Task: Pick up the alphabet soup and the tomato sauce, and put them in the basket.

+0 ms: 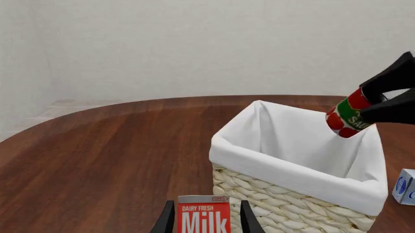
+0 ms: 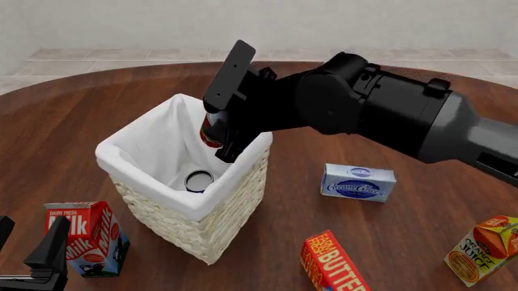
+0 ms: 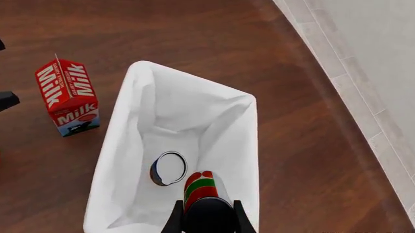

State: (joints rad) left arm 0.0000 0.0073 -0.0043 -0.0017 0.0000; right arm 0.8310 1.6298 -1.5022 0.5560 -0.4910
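The tomato sauce (image 2: 211, 131), a red can with a green band, hangs tilted over the open basket (image 2: 154, 195), with my right gripper (image 2: 220, 118) shut on it. From the left wrist, the tomato sauce (image 1: 349, 117) sits above the basket's far rim (image 1: 292, 174) in the right gripper (image 1: 366, 103). Looking down from the right wrist, the tomato sauce (image 3: 199, 186) is held in the right gripper (image 3: 207, 216). The alphabet soup (image 2: 198, 180) (image 3: 168, 168) lies on the basket's (image 3: 139, 77) white-lined floor. My left gripper (image 2: 31, 245) (image 1: 206, 221) stands open beside the milk carton.
A red milk carton (image 2: 85, 237) (image 1: 204, 216) (image 3: 68, 97) stands left of the basket, just ahead of the left fingers. Right of the basket lie a cream cheese box (image 2: 358, 182) (image 1: 405, 187), a butter box (image 2: 332, 264) and an orange juice carton (image 2: 481, 248).
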